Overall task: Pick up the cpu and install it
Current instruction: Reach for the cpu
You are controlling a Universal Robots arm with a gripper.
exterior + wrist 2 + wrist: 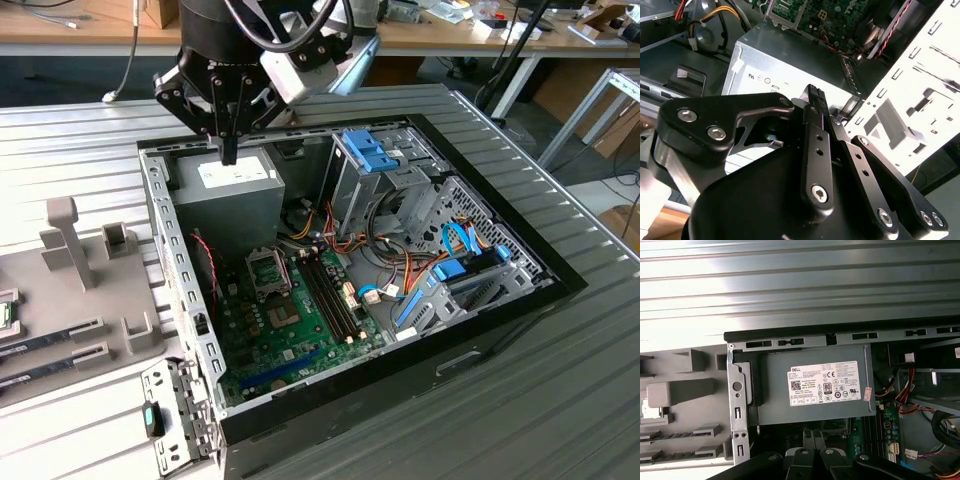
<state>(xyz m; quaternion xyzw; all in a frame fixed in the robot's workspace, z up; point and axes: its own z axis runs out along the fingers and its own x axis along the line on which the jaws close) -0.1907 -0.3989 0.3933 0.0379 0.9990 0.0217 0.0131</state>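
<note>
cpu (5, 316), small silver-grey square chip, lies well off to the exterior view's left of the black gripper (228, 155), fingers together.

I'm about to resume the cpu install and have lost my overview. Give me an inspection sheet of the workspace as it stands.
Surface: ribbed metal table carrying an open computer case and a grey fixture.
Job's things: cpu lies on the fixture at the exterior view's left edge, partly cut off; socket on the motherboard looks empty.
Clutter: two memory sticks on the fixture.
Grippers: hand shut, holding nothing, above the power supply.
Cables: orange and yellow bundle and blue cables inside the case.
Surroundings: wooden benches behind.
</note>
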